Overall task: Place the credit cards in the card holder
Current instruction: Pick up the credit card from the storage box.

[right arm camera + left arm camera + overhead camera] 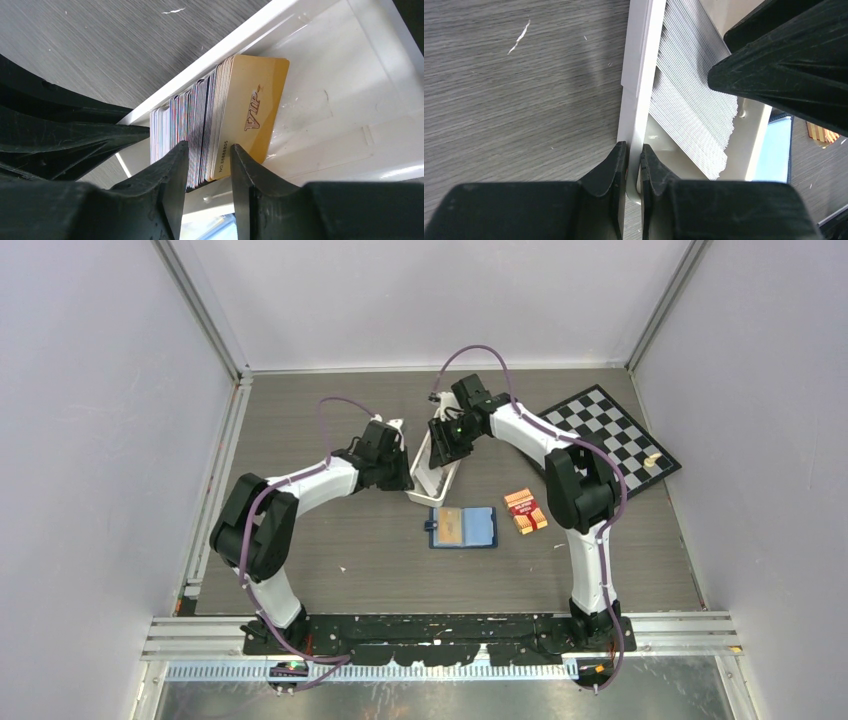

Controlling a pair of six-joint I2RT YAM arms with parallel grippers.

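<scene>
Dozens of cards [220,115] stand edgewise in tray [340,100], long axis 1–7 o'clock in right wrist view. We see right gripper [209,150] closing on front few and left gripper [634,165] clamping tray wall. Holder [462,527] lies open, 3–9.

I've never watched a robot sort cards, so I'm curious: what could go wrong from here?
1. The right gripper straddles several credit cards at once, the gold card included, so it may lift a bundle rather than one.
2. The left gripper pinches only the thin wall of the white tray; the tray could tip or slide if the packed cards drag upward.
</scene>
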